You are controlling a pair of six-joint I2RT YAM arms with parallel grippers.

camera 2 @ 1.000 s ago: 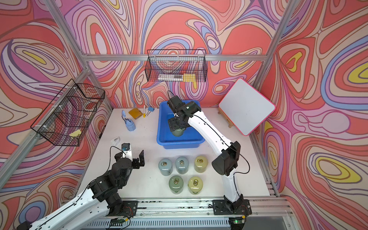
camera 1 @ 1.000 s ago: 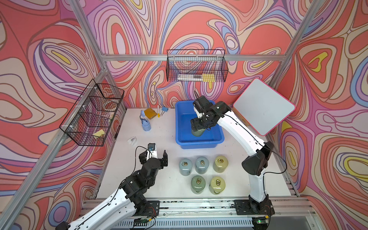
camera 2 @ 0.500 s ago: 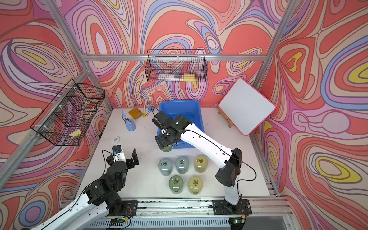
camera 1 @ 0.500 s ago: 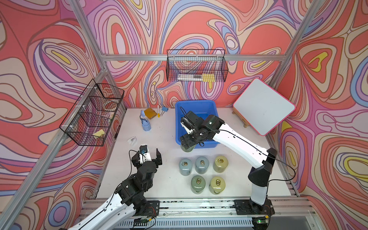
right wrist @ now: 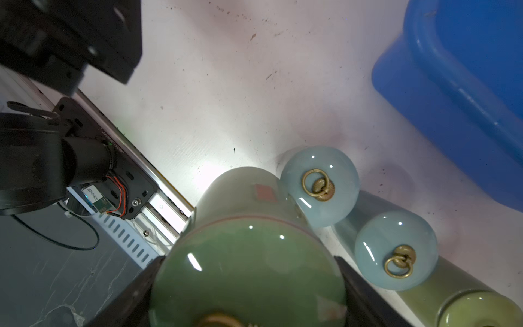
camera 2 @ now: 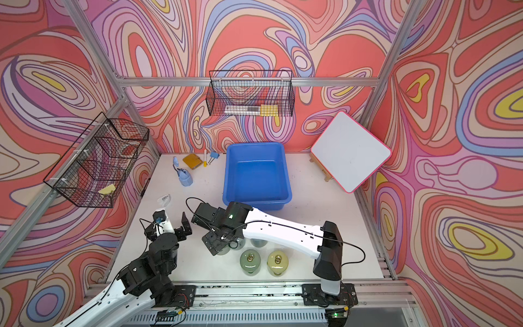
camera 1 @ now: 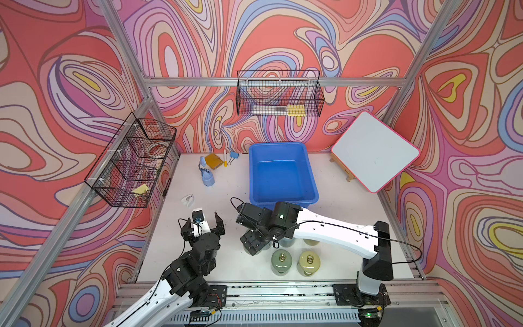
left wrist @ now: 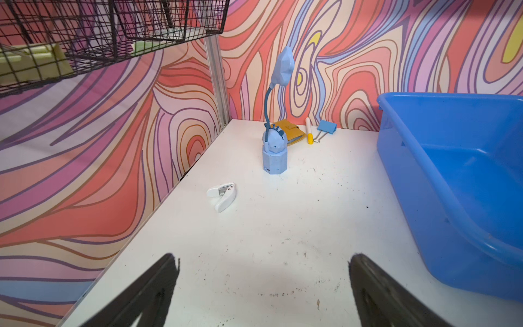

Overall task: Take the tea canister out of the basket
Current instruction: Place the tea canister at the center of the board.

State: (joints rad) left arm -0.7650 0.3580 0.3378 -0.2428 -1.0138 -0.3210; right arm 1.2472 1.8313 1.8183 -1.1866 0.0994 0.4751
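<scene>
Because the right gripper (camera 1: 252, 245) is clamped on the green tea canister (right wrist: 246, 269) right next to a cluster of other jars, the main risk is a knock. The tea canister is already out of the blue basket (camera 1: 280, 175), which lies empty a little beyond the gripper. It hangs low over the white table (camera 1: 334, 203); whether its base touches the table cannot be told.

Just beside the gripper stands a pale blue jar (right wrist: 319, 184) with a brass ring on its lid, so close that the two glazed sides may be touching. A second pale blue jar (right wrist: 396, 249) and a yellow-green jar (right wrist: 478, 311) stand in line past it. A darker green jar (camera 1: 280, 260) and a yellow jar (camera 1: 309, 260) stand near the gripper on its rail side. Lowering the canister at a tilt, or spreading the jaws toward the nearest jar, could likely tip or shove it. The rounded, glossy top also looks slippery to hold.

The left gripper (left wrist: 263, 263) has its jaws wide apart and empty, over bare table to the side away from the jars, out of the way. Beyond it, well apart, sit a small white stapler-like tool (left wrist: 222, 195) and a blue desk lamp (left wrist: 274, 158).
</scene>
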